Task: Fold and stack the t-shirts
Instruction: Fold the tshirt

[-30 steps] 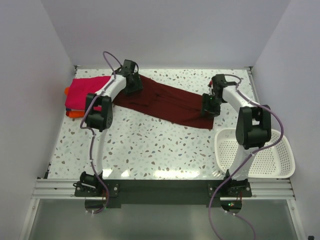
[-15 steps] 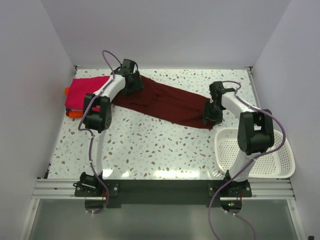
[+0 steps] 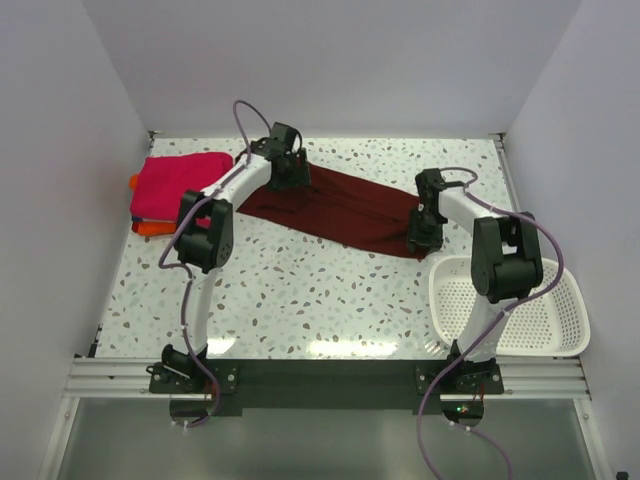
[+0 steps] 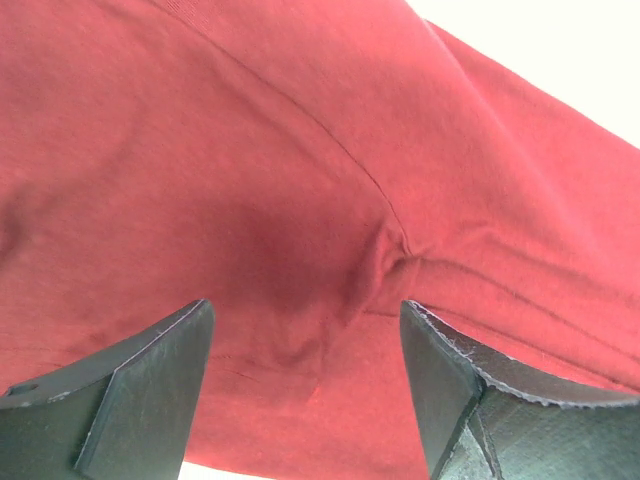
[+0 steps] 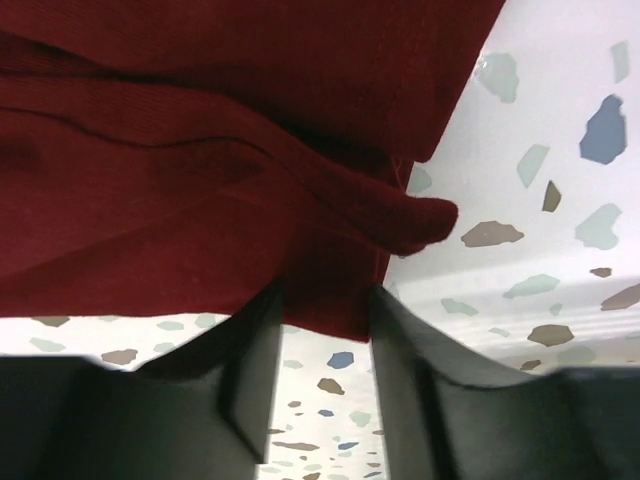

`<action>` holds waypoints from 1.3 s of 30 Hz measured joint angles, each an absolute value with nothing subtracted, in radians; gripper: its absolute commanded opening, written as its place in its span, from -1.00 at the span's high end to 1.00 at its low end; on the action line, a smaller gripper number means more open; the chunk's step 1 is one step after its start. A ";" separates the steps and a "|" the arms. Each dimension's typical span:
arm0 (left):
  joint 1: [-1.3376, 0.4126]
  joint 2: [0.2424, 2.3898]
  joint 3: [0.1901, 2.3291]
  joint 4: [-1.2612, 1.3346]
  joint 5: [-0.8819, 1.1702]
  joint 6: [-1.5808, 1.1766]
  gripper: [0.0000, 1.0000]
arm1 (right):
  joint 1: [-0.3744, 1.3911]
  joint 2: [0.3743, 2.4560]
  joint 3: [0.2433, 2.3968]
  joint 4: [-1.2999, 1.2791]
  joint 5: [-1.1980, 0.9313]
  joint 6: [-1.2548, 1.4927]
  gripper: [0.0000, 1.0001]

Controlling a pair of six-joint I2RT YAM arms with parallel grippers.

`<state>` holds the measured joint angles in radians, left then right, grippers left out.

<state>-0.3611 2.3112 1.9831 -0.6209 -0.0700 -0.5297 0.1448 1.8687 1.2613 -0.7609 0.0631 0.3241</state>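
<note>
The dark maroon t-shirt (image 3: 340, 208) lies on the table as a long band, running from the back middle down to the right. My left gripper (image 3: 286, 166) is over its far left end. In the left wrist view the left gripper (image 4: 305, 312) is open wide, with the maroon cloth (image 4: 300, 150) lying puckered beneath it. My right gripper (image 3: 421, 236) is at the shirt's near right corner. In the right wrist view the right gripper (image 5: 325, 295) stands a little apart, with the shirt's hem (image 5: 330, 300) between the fingers and not visibly pinched. The folded magenta-pink t-shirt (image 3: 175, 185) lies on the orange one (image 3: 146, 228) at the far left.
A white slotted basket (image 3: 560, 320) stands at the front right, just beside the right arm. White walls close in the speckled table (image 3: 300, 290) on the left, back and right.
My left gripper has moved right along the shirt's far end. My right gripper has moved toward me to the shirt's near right corner. The shirt's left end now lies a little further right.
</note>
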 measured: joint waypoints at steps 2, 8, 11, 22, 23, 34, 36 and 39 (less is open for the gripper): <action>-0.369 2.311 1.978 -0.623 -0.068 -0.530 -0.61 | 0.145 1.877 1.251 -0.759 0.064 0.324 0.33; -0.374 2.311 1.977 -0.623 -0.067 -0.538 -0.61 | 0.145 1.879 1.248 -0.763 0.062 0.319 0.85; -0.374 2.312 1.971 -0.624 -0.072 -0.542 -0.61 | 0.145 1.876 1.247 -0.774 0.062 0.316 1.00; -0.378 2.351 1.959 -0.637 -0.112 -0.541 -0.64 | 0.159 1.799 1.195 -0.863 0.035 0.313 1.00; -0.379 2.351 1.959 -0.637 -0.113 -0.541 -0.64 | 0.163 1.794 1.195 -0.871 0.031 0.313 1.00; -0.381 2.350 1.956 -0.628 -0.113 -0.539 -0.68 | 0.235 1.737 1.203 -0.992 -0.031 0.304 0.03; -0.380 2.350 1.960 -0.628 -0.110 -0.539 -0.72 | 0.236 1.726 1.240 -1.030 -0.048 0.297 -0.17; -0.380 2.349 1.967 -0.632 -0.103 -0.539 -0.75 | 0.235 1.727 1.343 -1.056 -0.067 0.293 -0.29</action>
